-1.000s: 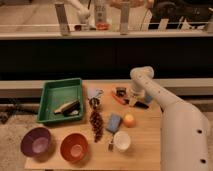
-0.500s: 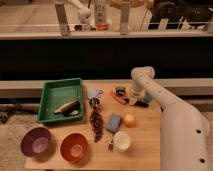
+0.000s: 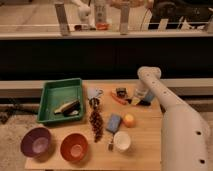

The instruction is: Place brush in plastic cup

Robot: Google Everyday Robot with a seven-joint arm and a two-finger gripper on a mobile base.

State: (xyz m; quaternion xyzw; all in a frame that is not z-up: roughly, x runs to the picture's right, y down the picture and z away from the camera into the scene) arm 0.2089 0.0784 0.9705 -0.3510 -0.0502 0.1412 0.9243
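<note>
The white plastic cup (image 3: 121,141) stands upright near the table's front edge, right of the middle. My gripper (image 3: 137,98) hangs low over the back right of the wooden table (image 3: 145,135), at the end of the white arm (image 3: 165,107). A slim dark thing (image 3: 144,103), likely the black-handled brush, lies right under and beside the gripper; only a small part of it is hidden by the gripper. The cup is well in front of the gripper and a little to its left.
A green tray (image 3: 52,94) at the back left holds a wooden-handled brush (image 3: 67,107). A purple bowl (image 3: 36,142) and an orange bowl (image 3: 75,146) sit front left. A dark red cluster (image 3: 95,122), blue sponge (image 3: 114,122), orange ball (image 3: 129,120) and orange-red carrot-like thing (image 3: 118,99) lie mid-table.
</note>
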